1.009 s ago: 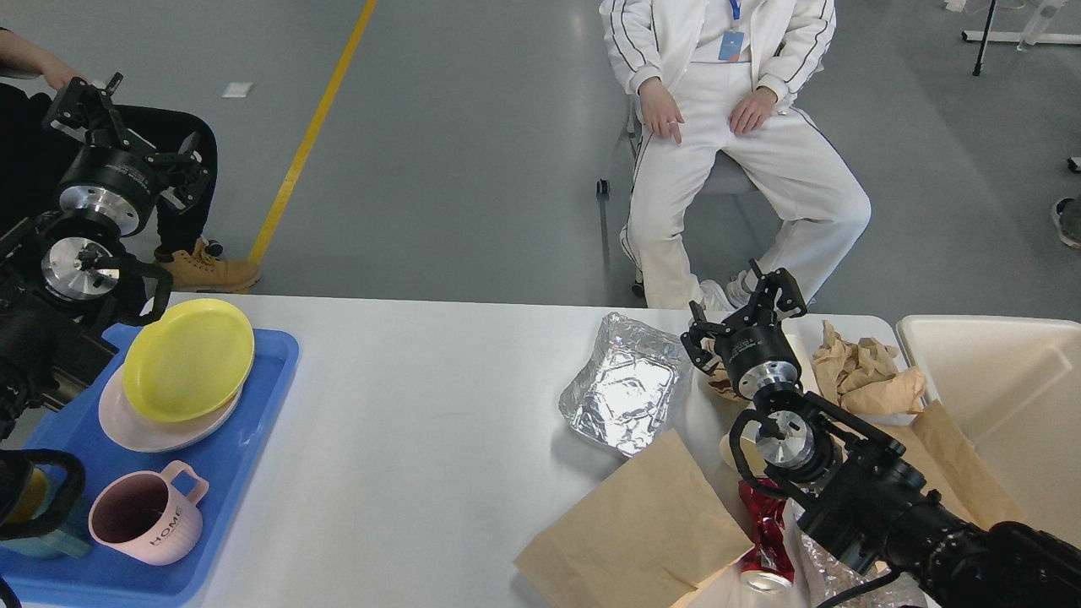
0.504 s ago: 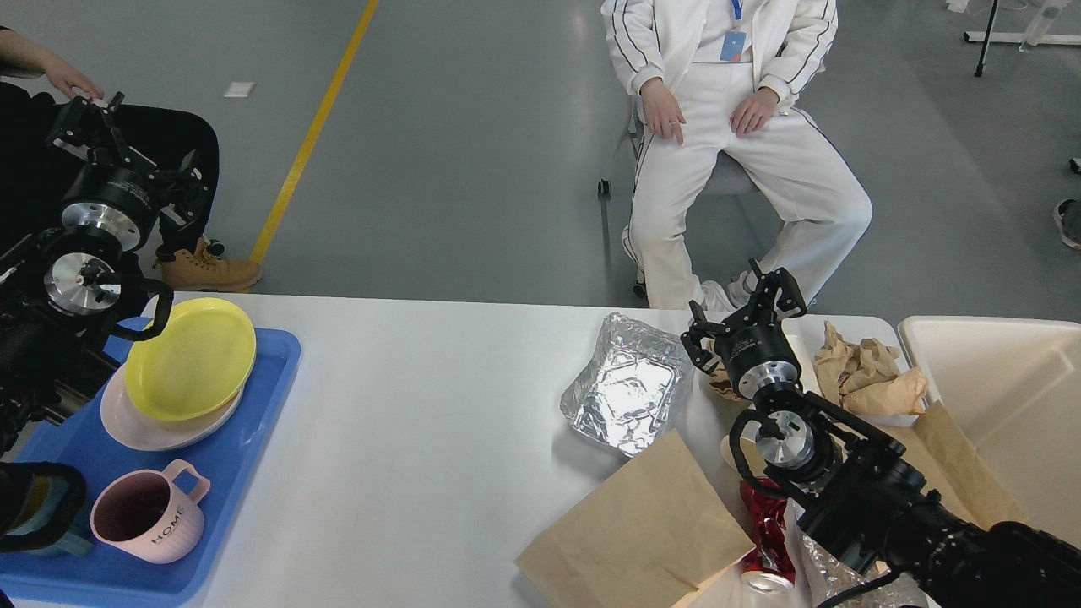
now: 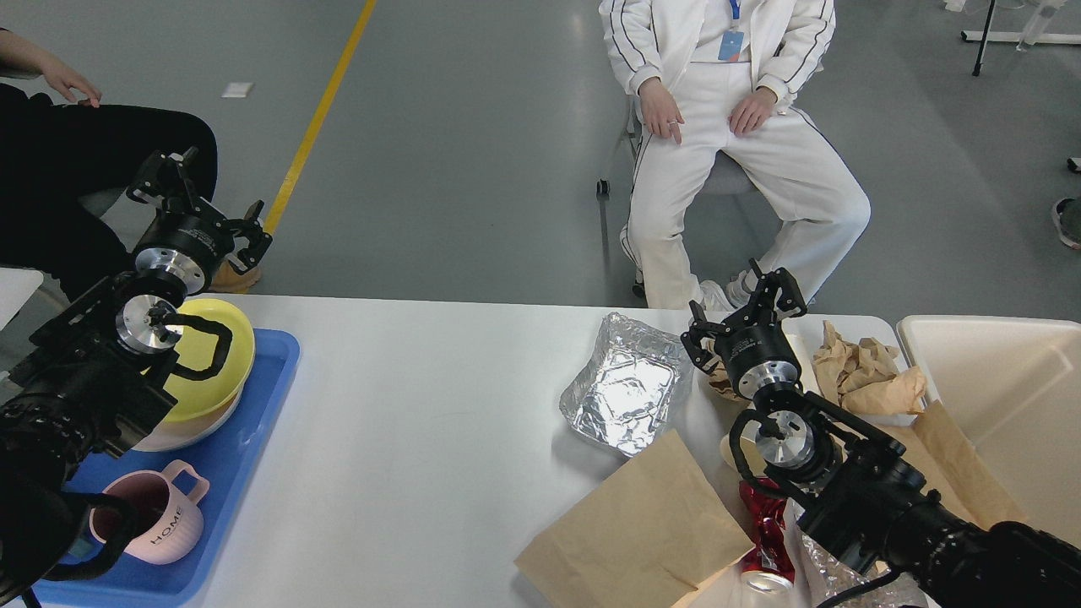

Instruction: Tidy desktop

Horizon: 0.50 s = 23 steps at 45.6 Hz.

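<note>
The white desktop (image 3: 422,422) fills the lower view. My left gripper (image 3: 196,199) is open and empty, held in the air above the table's far left edge, just beyond the yellow plate (image 3: 221,348). My right gripper (image 3: 743,308) is open and empty, near the far edge between a foil tray (image 3: 625,390) and crumpled brown paper (image 3: 866,368). A flat brown paper bag (image 3: 638,528) and a crushed red can (image 3: 764,532) lie near the front right, partly under my right arm.
A blue tray (image 3: 245,439) at the left holds the yellow plate on a pink plate, and a pink mug (image 3: 160,515). A cream bin (image 3: 1005,397) stands at the right edge. One person sits beyond the table, another at far left.
My left arm has swung right and down toward the table, the gripper now just beyond the yellow plate. My right arm has not moved.
</note>
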Each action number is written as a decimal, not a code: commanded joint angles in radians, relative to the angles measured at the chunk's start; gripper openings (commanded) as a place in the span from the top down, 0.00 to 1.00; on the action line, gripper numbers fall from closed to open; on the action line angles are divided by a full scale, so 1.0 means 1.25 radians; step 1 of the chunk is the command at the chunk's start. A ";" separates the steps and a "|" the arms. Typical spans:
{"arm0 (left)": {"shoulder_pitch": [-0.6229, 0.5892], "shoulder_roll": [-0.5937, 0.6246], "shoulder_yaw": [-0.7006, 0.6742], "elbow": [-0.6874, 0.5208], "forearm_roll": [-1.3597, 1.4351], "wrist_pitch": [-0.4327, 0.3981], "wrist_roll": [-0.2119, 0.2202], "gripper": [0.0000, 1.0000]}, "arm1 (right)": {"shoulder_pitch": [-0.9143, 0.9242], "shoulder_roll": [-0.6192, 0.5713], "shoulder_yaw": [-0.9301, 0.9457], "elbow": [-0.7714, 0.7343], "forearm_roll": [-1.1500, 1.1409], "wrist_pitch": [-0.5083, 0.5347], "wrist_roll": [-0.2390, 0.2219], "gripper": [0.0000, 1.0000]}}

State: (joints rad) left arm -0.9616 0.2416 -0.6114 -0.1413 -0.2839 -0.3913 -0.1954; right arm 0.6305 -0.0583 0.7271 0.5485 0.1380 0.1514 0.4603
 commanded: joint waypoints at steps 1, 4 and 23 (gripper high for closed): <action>0.001 -0.015 0.006 0.000 0.003 0.000 -0.011 0.04 | 0.000 0.000 0.000 0.000 0.000 -0.001 0.000 0.00; 0.001 -0.015 0.006 0.000 0.007 -0.005 -0.007 0.04 | 0.000 0.000 0.000 -0.001 0.000 -0.001 0.000 0.00; 0.065 -0.048 0.012 0.004 0.006 -0.004 -0.076 0.04 | 0.000 0.000 0.000 -0.001 0.000 0.000 0.000 0.00</action>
State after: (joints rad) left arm -0.9081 0.1866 -0.5894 -0.1368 -0.2740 -0.3973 -0.2607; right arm 0.6304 -0.0583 0.7271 0.5482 0.1380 0.1512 0.4598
